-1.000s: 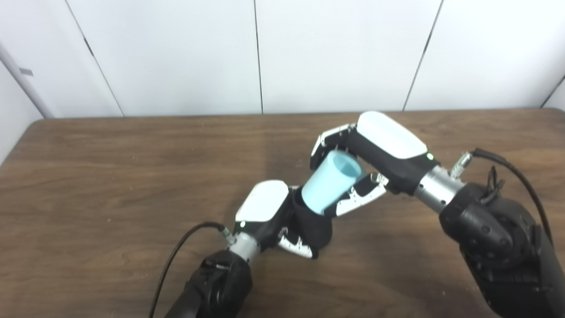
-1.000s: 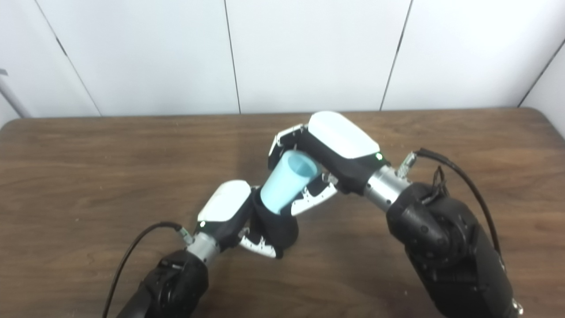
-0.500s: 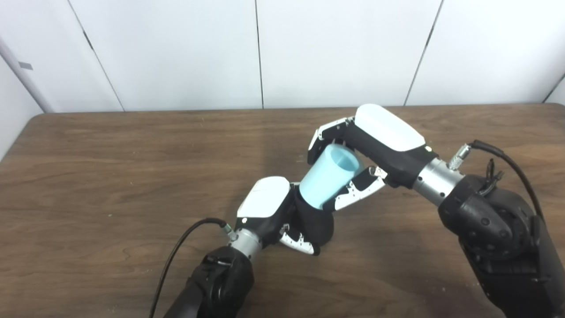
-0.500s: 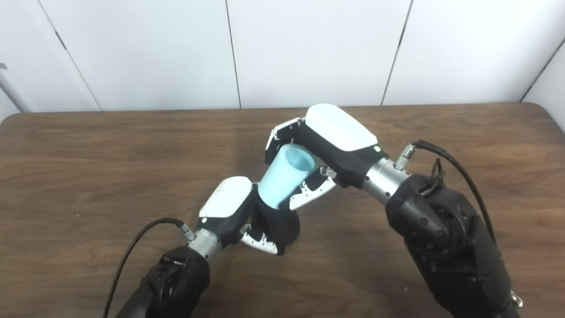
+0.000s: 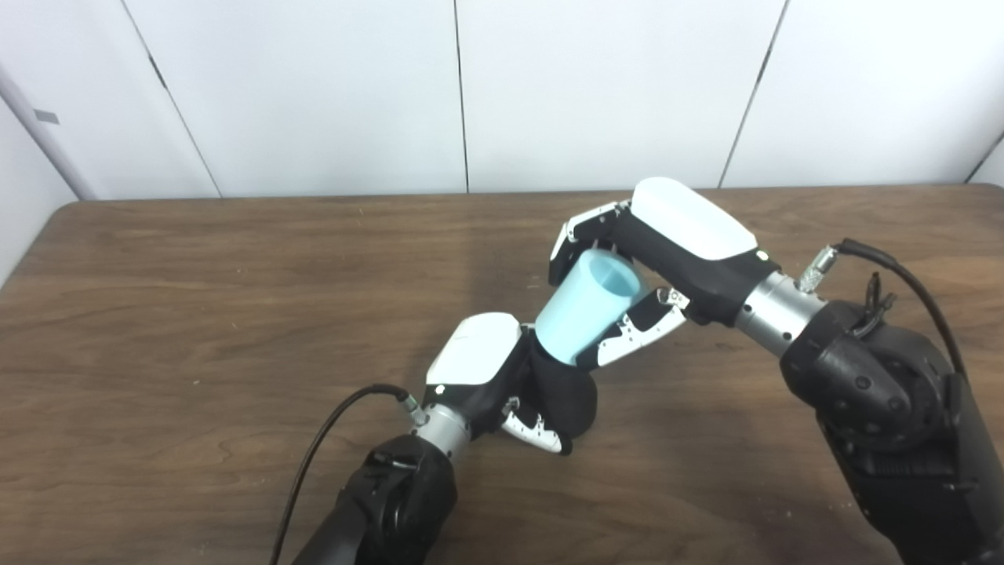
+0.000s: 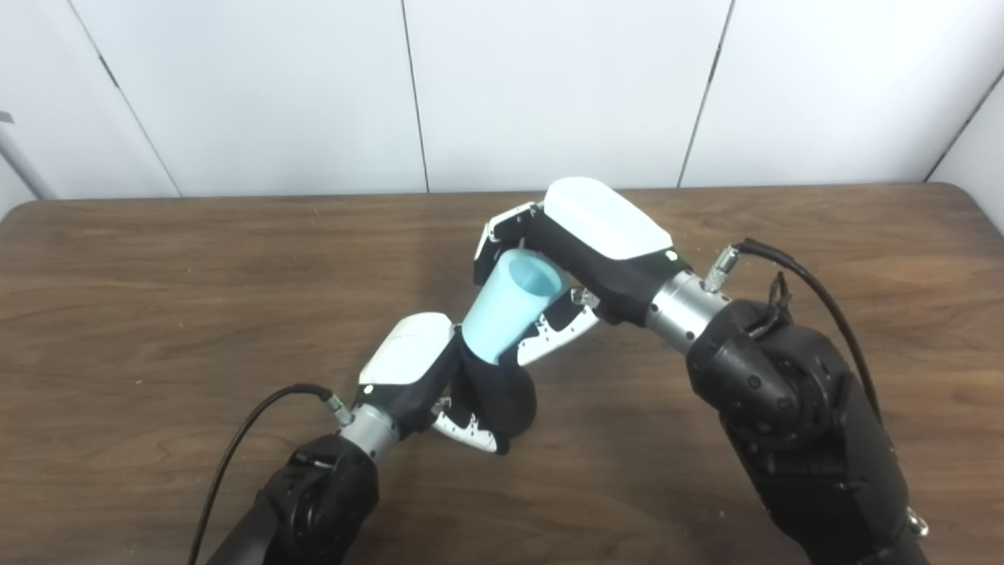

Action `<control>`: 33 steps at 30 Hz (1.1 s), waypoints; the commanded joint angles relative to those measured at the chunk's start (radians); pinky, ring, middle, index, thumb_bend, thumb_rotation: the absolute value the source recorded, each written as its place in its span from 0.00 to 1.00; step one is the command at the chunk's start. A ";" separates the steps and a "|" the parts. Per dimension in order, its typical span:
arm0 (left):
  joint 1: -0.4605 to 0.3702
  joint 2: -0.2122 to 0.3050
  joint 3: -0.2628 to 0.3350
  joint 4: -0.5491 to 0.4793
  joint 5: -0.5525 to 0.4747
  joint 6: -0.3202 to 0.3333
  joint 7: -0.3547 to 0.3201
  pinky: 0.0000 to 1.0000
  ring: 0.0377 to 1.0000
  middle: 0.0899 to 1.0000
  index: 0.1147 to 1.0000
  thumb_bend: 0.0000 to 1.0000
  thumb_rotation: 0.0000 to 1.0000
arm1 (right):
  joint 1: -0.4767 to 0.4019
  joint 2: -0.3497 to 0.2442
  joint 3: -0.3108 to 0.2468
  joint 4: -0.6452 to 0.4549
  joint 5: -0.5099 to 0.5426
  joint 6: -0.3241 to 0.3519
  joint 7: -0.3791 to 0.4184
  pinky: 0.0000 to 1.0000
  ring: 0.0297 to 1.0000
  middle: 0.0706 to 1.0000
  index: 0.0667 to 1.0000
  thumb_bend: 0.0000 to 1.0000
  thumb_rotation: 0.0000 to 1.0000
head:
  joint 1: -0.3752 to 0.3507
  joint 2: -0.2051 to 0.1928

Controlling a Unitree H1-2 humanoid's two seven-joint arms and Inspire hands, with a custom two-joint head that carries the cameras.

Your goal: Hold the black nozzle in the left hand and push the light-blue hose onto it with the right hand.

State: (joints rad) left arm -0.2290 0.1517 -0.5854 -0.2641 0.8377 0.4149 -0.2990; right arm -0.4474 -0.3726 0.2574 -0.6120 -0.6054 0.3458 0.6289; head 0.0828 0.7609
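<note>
While gripping: left hand (image 5: pixel 502 377) on nozzle (image 5: pixel 566 399), right hand (image 5: pixel 643 275) on hose (image 5: pixel 584 306), above wood table (image 5: pixel 196 314), white wall (image 5: pixel 314 94).

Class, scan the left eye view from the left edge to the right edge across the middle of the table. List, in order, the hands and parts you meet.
left hand → black nozzle → light-blue hose → right hand

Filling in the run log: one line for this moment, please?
left hand: shut on black nozzle | right hand: shut on light-blue hose | hose's lower end meets nozzle | above table
</note>
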 commanded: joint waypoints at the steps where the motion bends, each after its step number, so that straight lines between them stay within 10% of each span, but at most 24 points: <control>1: 0.066 -0.005 -0.068 0.065 -0.051 0.049 -0.166 0.56 0.60 0.50 0.39 0.51 0.00 | -0.049 -0.009 -0.010 -0.014 -0.007 -0.036 -0.018 0.31 0.40 0.47 0.48 0.50 0.00 | 0.003 0.003; 33: 0.060 -0.013 -0.071 0.066 -0.028 0.051 -0.189 0.60 0.65 0.52 0.38 0.51 0.00 | -0.232 -0.138 0.175 0.039 0.029 -0.098 0.273 0.31 0.41 0.48 0.46 0.50 0.00 | 0.001 0.026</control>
State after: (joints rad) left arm -0.2339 0.1436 -0.5970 -0.2678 0.8613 0.4165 -0.3288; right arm -0.6332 -0.4850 0.4051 -0.5752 -0.5968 0.2803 0.8356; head 0.0828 0.7854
